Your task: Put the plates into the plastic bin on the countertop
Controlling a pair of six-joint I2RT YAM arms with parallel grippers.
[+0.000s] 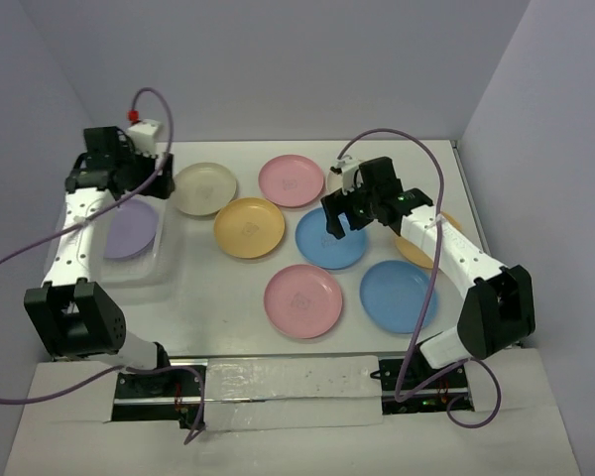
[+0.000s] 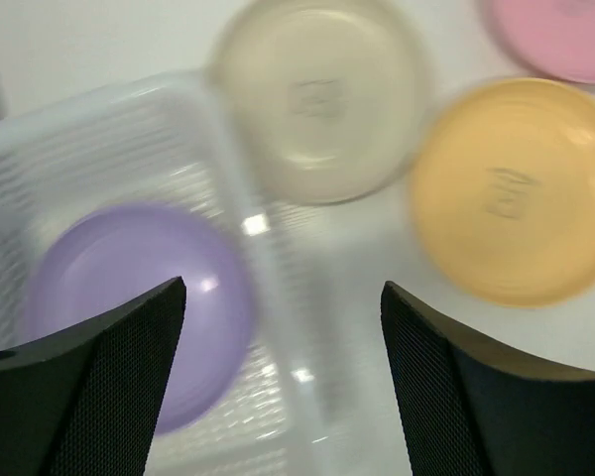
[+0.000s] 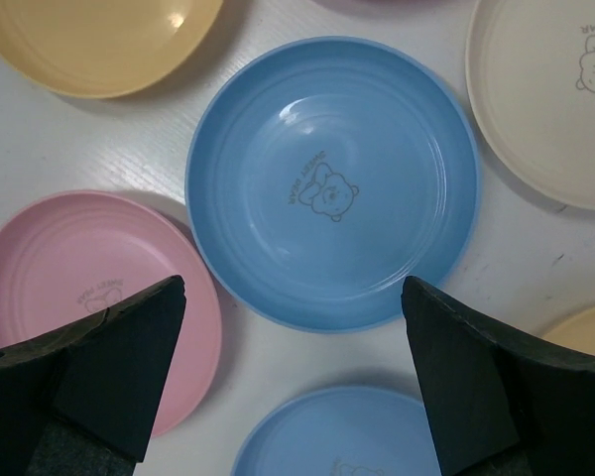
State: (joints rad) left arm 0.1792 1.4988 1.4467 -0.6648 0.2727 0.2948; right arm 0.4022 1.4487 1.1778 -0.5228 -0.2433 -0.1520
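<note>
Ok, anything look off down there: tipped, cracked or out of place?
Nothing stands out. The purple plate lies inside the plastic bin. The rest, like the blue plate, sit face up on the countertop. None looks cracked or flipped, and nothing is spilled.

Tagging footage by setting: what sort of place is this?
Probably a robot lab bench, not a kitchen: bare grey walls box in a white table, with two robot arms bolted at its near edge.
</note>
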